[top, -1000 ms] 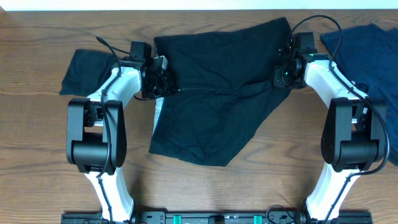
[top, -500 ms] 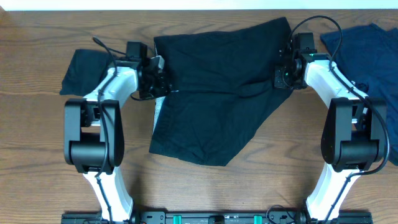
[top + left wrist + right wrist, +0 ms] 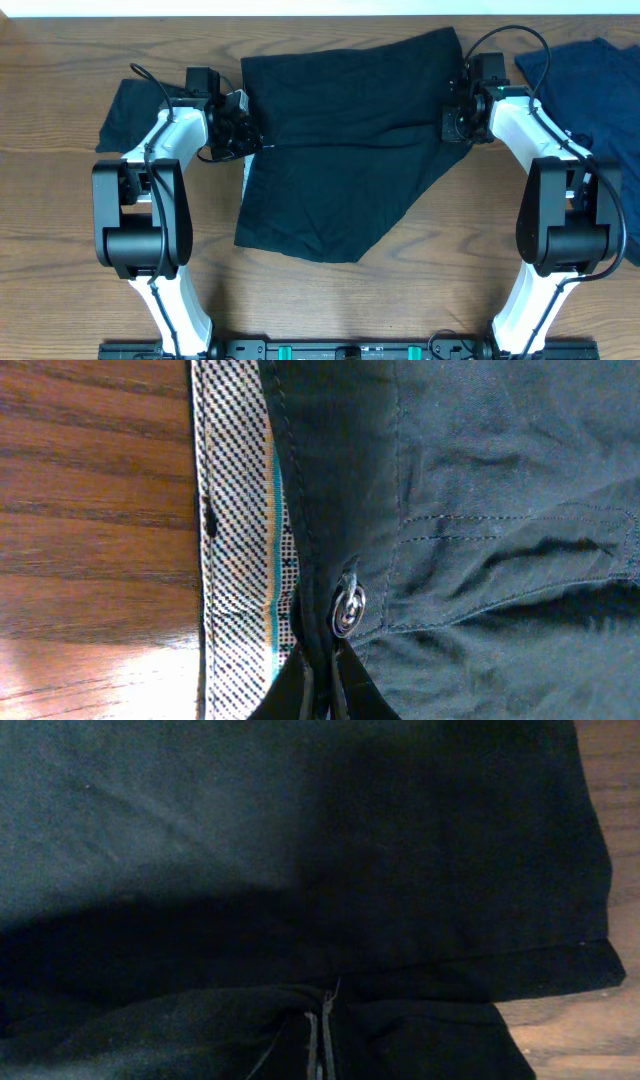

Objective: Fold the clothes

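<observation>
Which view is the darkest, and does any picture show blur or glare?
Right wrist view: darkest, the black shorts fill it, folds barely readable. Left wrist view: sharp, the metal button glints, bright patch on the wooden table. Overhead view: evenly lit, no glare.

Black garment (image 3: 340, 150) between left gripper (image 3: 250, 138) and right gripper (image 3: 449, 125) on table (image 3: 60, 250).

FREE: bare table (image 3: 350, 300) front-centre, between the arm bases; open strip far left front | BLOCKED: black garment (image 3: 340, 150) across centre; small dark garment (image 3: 130, 110) back-left; navy garment (image 3: 600, 90) back-right | FLANKS: left arm (image 3: 175, 140), right arm (image 3: 520, 120) beside black garment
</observation>
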`<state>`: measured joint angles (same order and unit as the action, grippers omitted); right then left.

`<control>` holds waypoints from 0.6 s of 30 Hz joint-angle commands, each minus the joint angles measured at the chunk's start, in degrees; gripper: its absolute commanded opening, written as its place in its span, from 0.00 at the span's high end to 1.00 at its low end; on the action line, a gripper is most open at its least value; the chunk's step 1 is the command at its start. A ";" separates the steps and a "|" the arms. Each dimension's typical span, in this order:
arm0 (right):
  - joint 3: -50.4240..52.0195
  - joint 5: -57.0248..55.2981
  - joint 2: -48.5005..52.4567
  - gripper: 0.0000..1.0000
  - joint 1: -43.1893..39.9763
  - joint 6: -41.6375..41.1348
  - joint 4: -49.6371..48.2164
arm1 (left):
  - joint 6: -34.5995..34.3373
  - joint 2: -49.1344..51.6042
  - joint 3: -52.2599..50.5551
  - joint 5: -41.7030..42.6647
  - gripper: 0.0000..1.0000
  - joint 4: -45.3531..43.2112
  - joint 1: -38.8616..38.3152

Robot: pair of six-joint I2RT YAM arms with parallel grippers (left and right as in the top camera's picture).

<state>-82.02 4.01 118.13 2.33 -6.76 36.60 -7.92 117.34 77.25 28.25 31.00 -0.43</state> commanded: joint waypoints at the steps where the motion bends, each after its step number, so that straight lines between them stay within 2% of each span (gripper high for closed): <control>1: -0.98 -1.03 0.44 0.99 -0.50 0.61 0.24 | -0.15 0.57 -0.42 -2.80 0.94 0.17 0.26; 11: -0.98 -1.03 0.44 0.99 -0.50 0.61 0.22 | -0.15 0.57 -0.42 -3.56 0.94 0.59 0.26; 15: -0.98 -1.03 0.44 0.99 -0.50 0.59 0.24 | -0.39 0.57 -0.44 -9.25 0.94 1.27 0.24; 18: -0.98 -1.03 0.44 0.99 -0.50 0.61 0.24 | -0.37 0.57 -0.44 -9.88 0.94 1.51 0.24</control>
<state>-82.02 4.03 118.13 2.33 -6.76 36.75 -7.92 117.34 77.25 23.00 32.08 -0.54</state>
